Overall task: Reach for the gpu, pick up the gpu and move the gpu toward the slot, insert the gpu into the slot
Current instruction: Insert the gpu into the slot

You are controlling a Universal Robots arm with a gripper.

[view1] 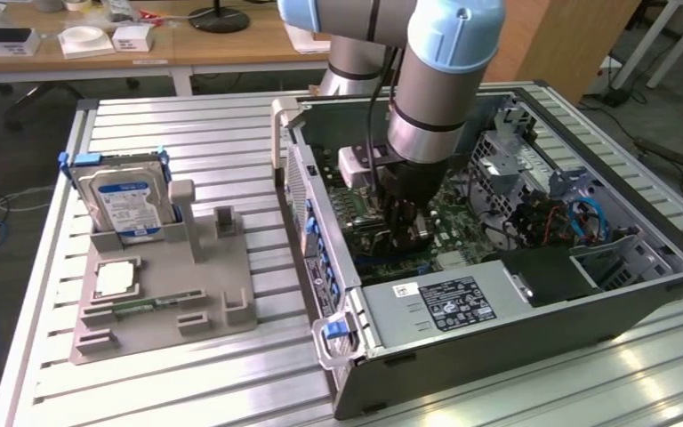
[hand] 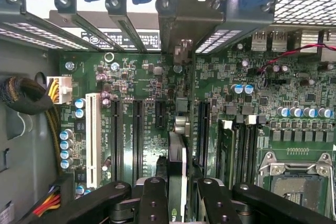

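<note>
My gripper [view1: 404,227] is down inside the open computer case [view1: 519,342], over the green motherboard [view1: 466,227]. From the wrist, the gpu [hand: 177,153] shows edge-on as a thin dark card between the black fingers [hand: 154,199]. The gripper [hand: 178,195] is shut on it. The card's silver bracket [hand: 178,22] reaches the case's rear openings. The card stands upright between two long black slots [hand: 137,140] on the board. The slot directly under it is hidden by the card's own edge, so I cannot tell how deep it sits.
A grey fixture tray [view1: 217,294] lies on the table at the exterior view's left, holding a blue-labelled hard drive [view1: 128,200] and a square processor chip [view1: 116,277]. Inside the case are the power supply [view1: 461,298], cable bundles [hand: 21,95], a white slot [hand: 93,140] and the processor socket [hand: 294,182].
</note>
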